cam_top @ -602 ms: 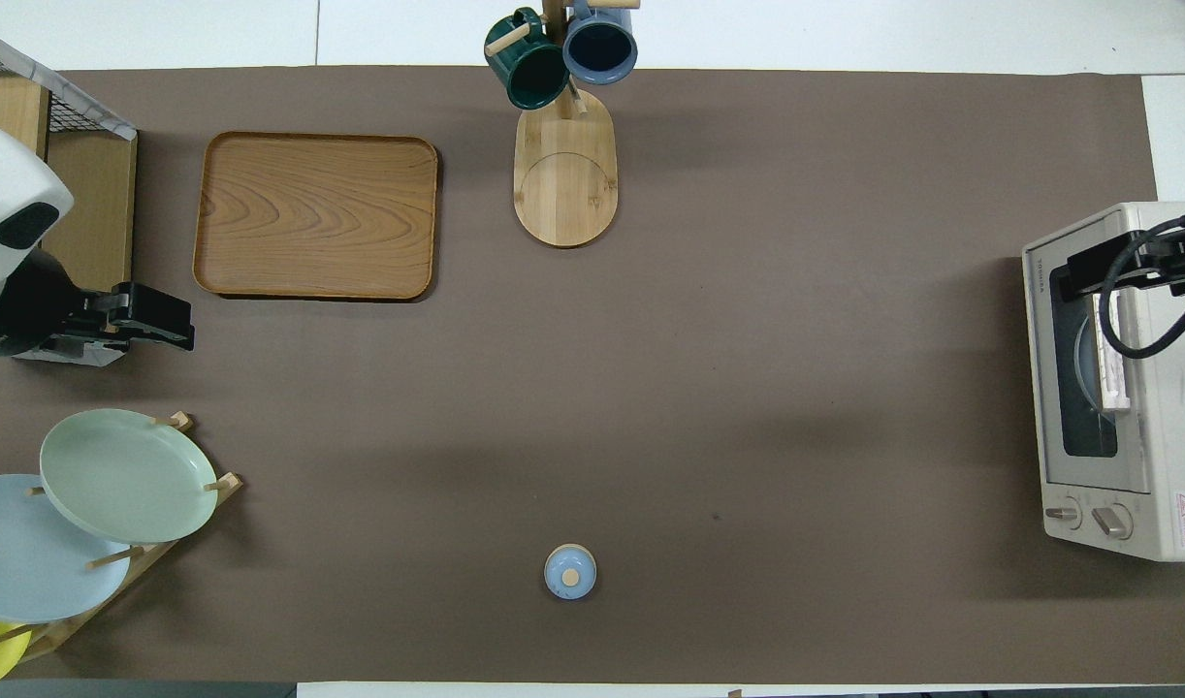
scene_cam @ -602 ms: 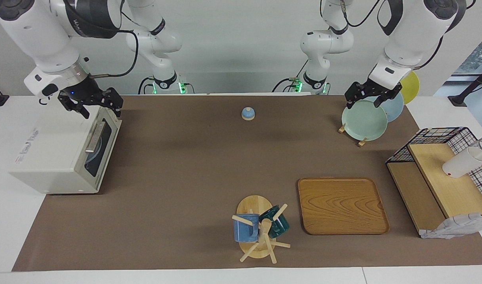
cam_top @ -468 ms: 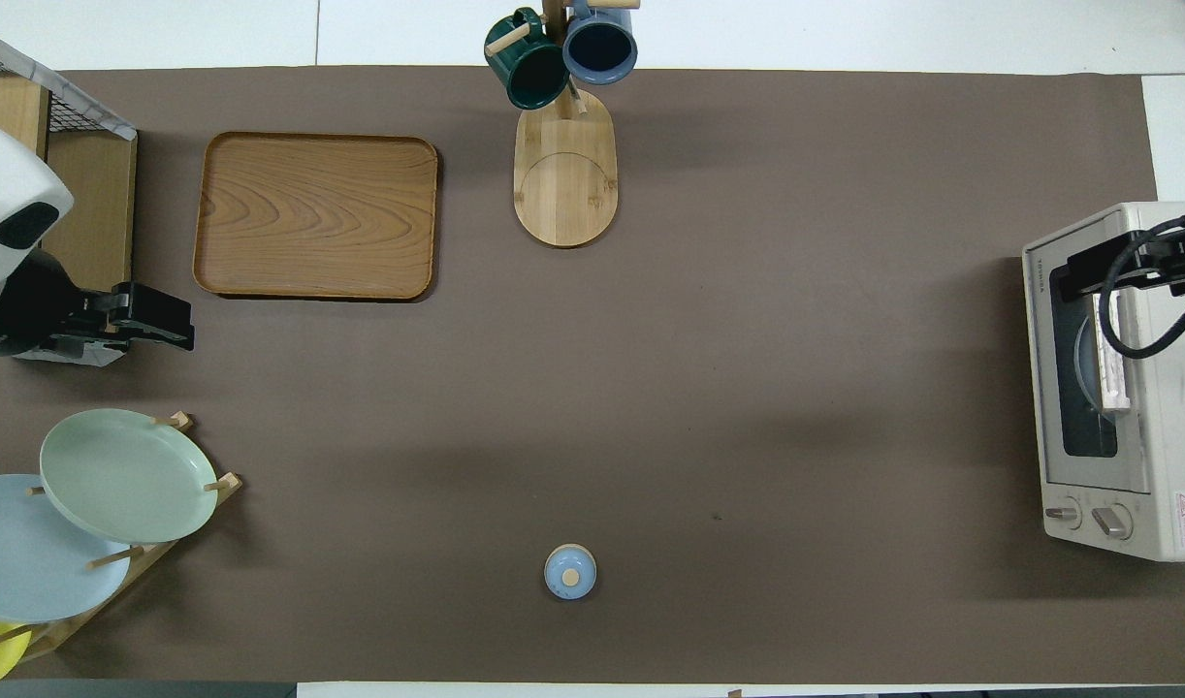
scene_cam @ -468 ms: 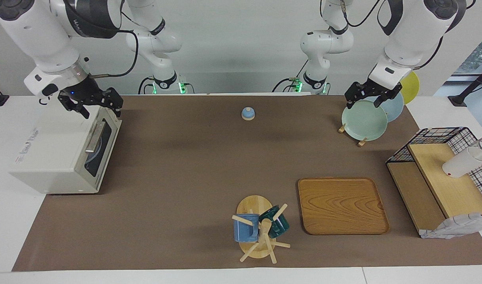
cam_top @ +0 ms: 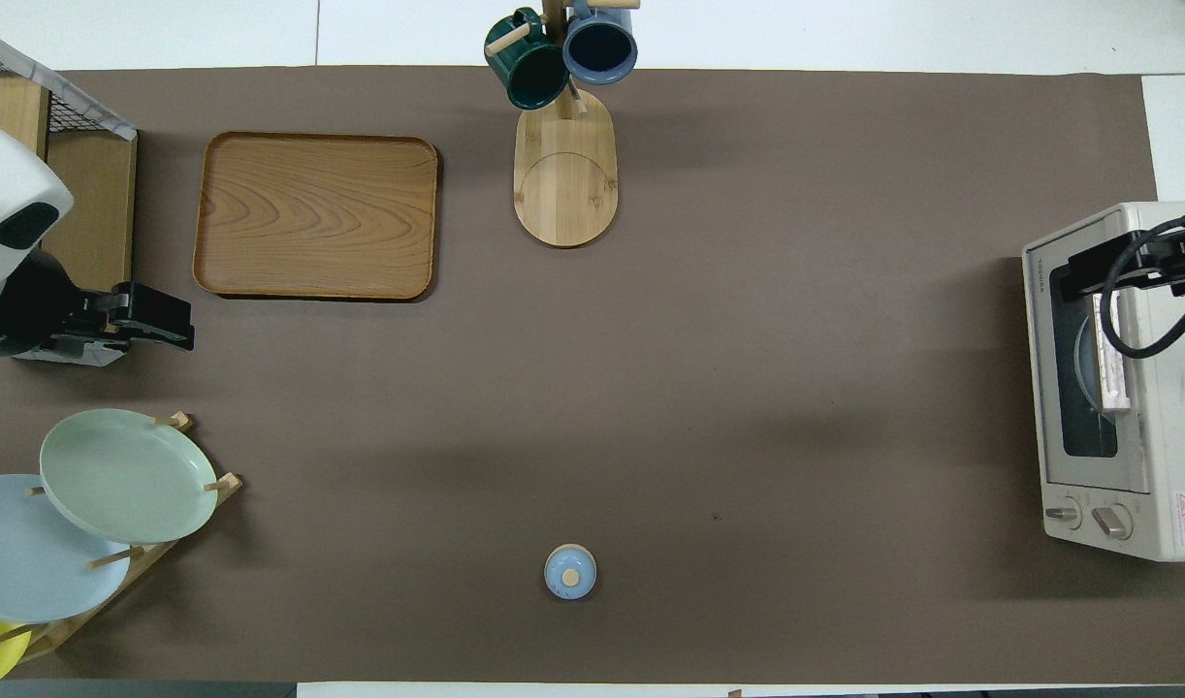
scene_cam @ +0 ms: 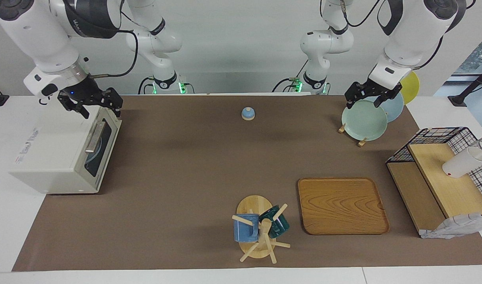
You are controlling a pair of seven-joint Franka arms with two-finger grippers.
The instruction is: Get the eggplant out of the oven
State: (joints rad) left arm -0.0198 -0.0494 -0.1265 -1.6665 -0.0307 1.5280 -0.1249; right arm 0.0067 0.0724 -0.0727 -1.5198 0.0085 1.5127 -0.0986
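Observation:
The off-white oven (scene_cam: 47,154) stands at the right arm's end of the table, its dark glass door shut and the silver handle (scene_cam: 93,137) across the door's top. The oven also shows in the overhead view (cam_top: 1165,485). The eggplant is hidden; only a pale round shape shows through the glass. My right gripper (scene_cam: 102,111) hangs open and empty just above the oven's top front edge, at the end of the door nearer to the robots; it also shows in the overhead view (cam_top: 1087,273). My left gripper (scene_cam: 363,103) waits open and empty over the plate rack.
A rack of green (scene_cam: 364,120), blue and yellow plates stands at the left arm's end. A wooden tray (scene_cam: 341,205), a mug tree (scene_cam: 260,228), a black wire basket shelf (scene_cam: 442,173) and a small blue knob lid (scene_cam: 247,113) are on the brown mat.

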